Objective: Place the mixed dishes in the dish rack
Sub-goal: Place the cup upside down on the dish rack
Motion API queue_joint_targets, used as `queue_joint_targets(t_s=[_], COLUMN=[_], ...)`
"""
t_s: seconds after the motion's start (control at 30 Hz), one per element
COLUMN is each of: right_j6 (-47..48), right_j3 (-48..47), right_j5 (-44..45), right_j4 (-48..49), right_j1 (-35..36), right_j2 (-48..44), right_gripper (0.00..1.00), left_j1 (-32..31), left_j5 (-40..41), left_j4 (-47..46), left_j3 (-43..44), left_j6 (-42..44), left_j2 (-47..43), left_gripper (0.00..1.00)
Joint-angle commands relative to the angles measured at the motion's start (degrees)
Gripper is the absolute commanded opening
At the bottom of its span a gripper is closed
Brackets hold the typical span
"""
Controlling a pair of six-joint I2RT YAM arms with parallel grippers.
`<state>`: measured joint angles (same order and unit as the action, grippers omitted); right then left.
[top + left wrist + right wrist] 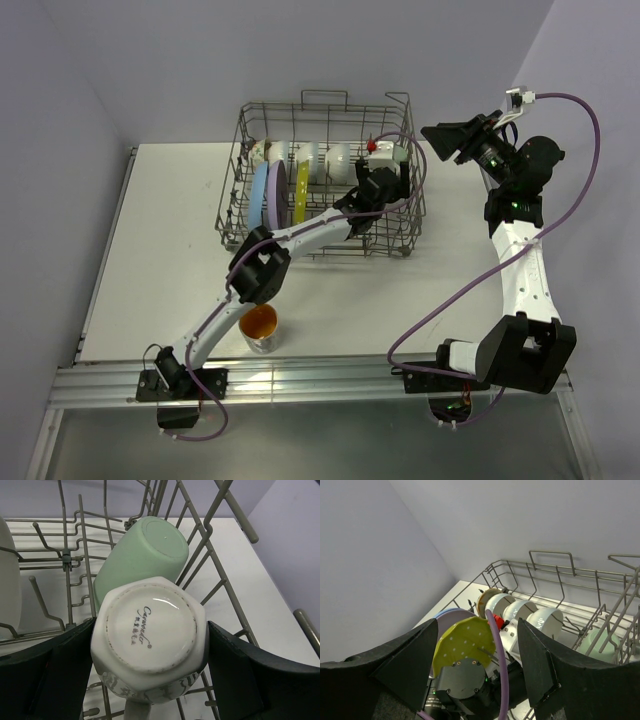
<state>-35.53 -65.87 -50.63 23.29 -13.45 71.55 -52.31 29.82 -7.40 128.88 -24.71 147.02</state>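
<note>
My left gripper (150,645) is low inside the dish rack (87,575), opening around an upturned white mug (150,630), one finger against each side. A pale green cup (145,555) lies upturned just beyond the mug, touching it. In the top view the left gripper (385,180) is in the rack's right half. Blue and lavender plates (265,195) and a yellow-green plate (301,190) stand on edge on the left. White bowls (320,155) line the back. My right gripper (455,140) hangs open and empty to the right of the rack.
An orange-inside cup (260,325) stands on the table near the front edge, under the left arm's elbow. The rack's tall wire walls and loop handle (325,95) surround the left gripper. A purple cable (440,300) loops from the right arm.
</note>
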Motion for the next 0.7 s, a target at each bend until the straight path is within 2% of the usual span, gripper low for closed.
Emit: queue_joint_targets(t_s=[0.0,0.23,0.67], right_j6=[0.28,0.2,0.11], right_j3=[0.21,0.65,0.91], right_j5=[-0.7,-0.26,-0.7], right_j4=[1.32,1.67,1.58], right_j1=[-0.43,-0.43,-0.35], right_j2=[-0.62,-0.88,-1.24], right_gripper=[0.72,0.72,0.72], left_j1=[-0.24,-0.68,-1.3], left_j5=[-1.96,-3.81,-5.74], left_j4=[-6.84,-8.6,-9.48], left_j3=[-0.38,-5.47,-5.83], left_j6=[-1.13,-0.6,0.71], left_j2=[-7.8,-11.23,-12.2], left_gripper=[0.87,0.91,0.94])
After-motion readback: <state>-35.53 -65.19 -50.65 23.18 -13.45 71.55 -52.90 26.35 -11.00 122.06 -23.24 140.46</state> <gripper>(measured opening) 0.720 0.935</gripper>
